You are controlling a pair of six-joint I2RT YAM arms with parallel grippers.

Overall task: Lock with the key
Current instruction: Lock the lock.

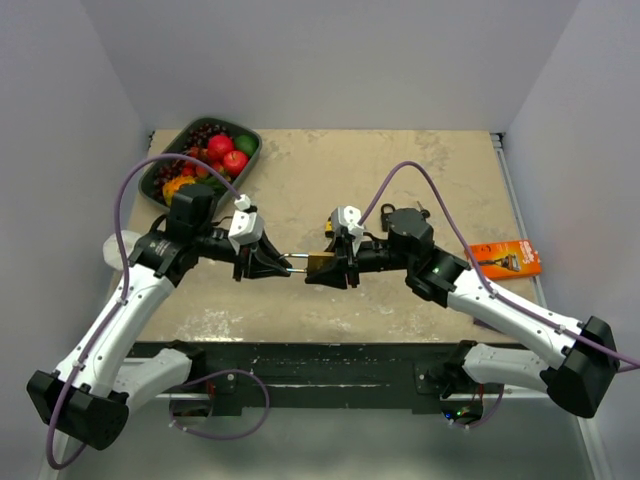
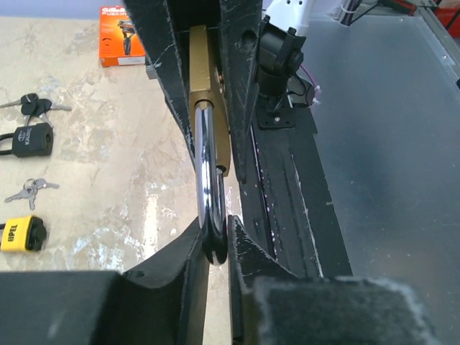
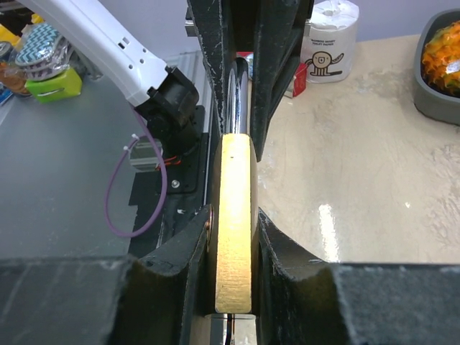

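Note:
A brass padlock [image 1: 322, 263] hangs in the air between my two grippers over the table's front middle. My right gripper [image 1: 338, 264] is shut on its brass body [image 3: 235, 230], clamped flat between the jaws. My left gripper [image 1: 272, 263] is shut on the top of the silver shackle [image 2: 206, 165]. In the left wrist view the brass body [image 2: 205, 65] shows edge-on between the right gripper's fingers [image 2: 162, 57]. A silver piece [image 3: 231, 332] sits at the body's near end. I cannot tell whether it is the key.
A black padlock [image 2: 32, 139], key bunches [image 2: 32, 106] [image 2: 29, 190] and a yellow padlock [image 2: 20, 234] lie on the table's right side. An orange razor pack [image 1: 505, 260] lies at the right edge. A fruit bowl [image 1: 205, 160] stands at back left.

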